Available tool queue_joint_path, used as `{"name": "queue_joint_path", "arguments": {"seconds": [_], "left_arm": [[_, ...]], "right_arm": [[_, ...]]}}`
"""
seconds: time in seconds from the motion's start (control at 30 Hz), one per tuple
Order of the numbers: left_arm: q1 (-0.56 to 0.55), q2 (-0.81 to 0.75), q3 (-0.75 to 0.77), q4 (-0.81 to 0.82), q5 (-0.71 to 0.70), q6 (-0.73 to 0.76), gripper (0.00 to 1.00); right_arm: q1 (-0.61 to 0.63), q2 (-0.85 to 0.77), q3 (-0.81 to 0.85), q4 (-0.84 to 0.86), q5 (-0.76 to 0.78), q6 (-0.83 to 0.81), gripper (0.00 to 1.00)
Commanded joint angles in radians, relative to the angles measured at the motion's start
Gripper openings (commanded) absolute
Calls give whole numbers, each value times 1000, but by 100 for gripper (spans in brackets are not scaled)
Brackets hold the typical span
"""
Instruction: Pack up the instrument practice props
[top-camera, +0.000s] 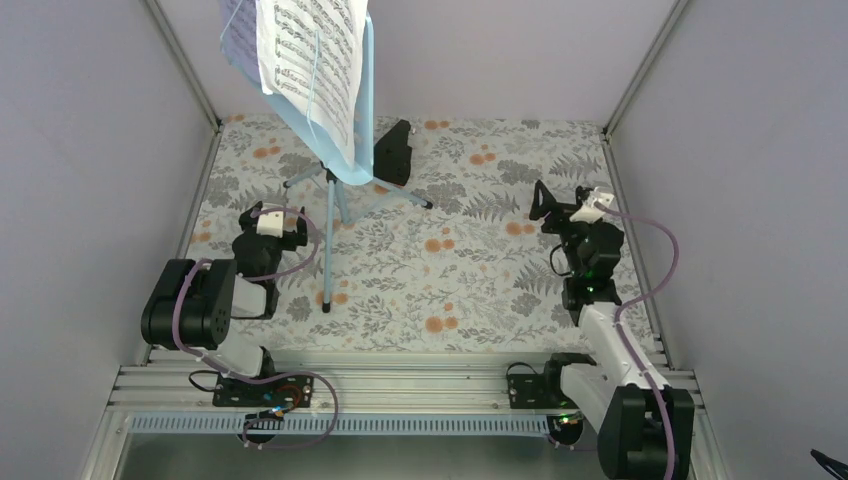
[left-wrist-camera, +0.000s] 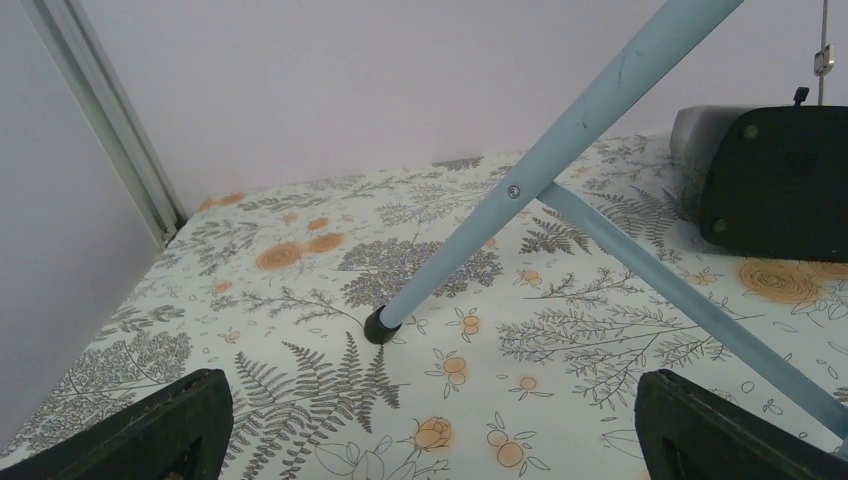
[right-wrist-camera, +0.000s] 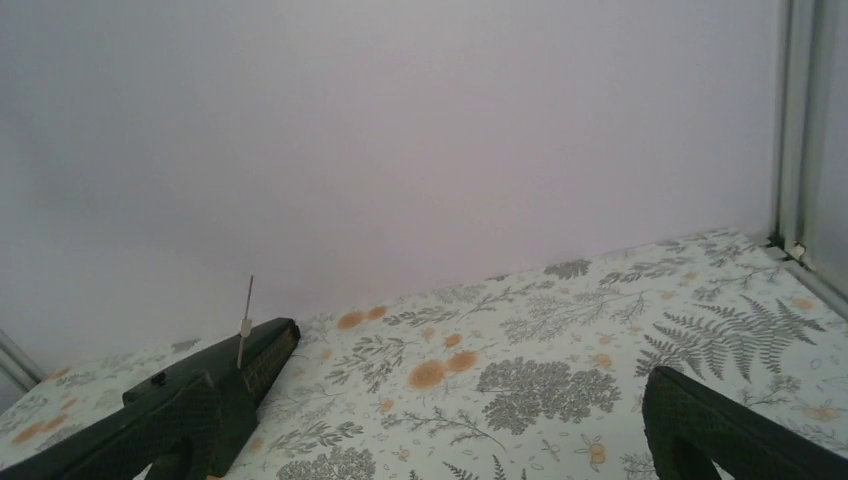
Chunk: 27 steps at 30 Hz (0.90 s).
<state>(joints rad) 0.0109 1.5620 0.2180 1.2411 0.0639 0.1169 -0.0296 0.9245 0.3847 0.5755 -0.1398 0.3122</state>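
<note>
The light blue music stand (top-camera: 352, 120) stands at the back on thin tripod legs (top-camera: 327, 250). It carries a white sheet-music page (top-camera: 310, 50) and a lavender page (top-camera: 238, 35). The black metronome (top-camera: 393, 150) sits just right of the stand. My left gripper (top-camera: 268, 208) is open, low, left of the legs. In the left wrist view the left gripper (left-wrist-camera: 435, 400) faces a leg's black foot (left-wrist-camera: 380, 325), with the metronome (left-wrist-camera: 770, 180) at far right. My right gripper (top-camera: 545, 205) is open on the right side. In its wrist view the right gripper (right-wrist-camera: 475, 365) holds nothing; the metronome's pendulum rod (right-wrist-camera: 246, 310) shows above the left finger.
A floral cloth (top-camera: 470, 270) covers the table. Plain walls and metal frame posts (top-camera: 185, 65) close in the left, back and right sides. The arm bases sit on the rail (top-camera: 400, 385) along the near edge.
</note>
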Motion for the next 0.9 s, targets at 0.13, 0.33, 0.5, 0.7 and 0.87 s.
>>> {"name": "queue_joint_path", "arguments": {"seconds": [0.13,0.33,0.5,0.7,0.87], "left_arm": [[3,-6,6,50,14,6,100],[2,-8,2,58,14,9,100],[0,-115,21,-68,-67,-25,100],[0,-305,50,-295,-194,-117,100],[0,-353,79,-397,-182,-135,100]], "right_arm": [[6,184,290,-359,-173,11,100],[244,520,629,-627,-89,-59,100],[335,645,774,-626,-138,-3,100],[404,887,1025,-720,-143,33,100],[439,1067,1185,-722,-164,56,100]]}}
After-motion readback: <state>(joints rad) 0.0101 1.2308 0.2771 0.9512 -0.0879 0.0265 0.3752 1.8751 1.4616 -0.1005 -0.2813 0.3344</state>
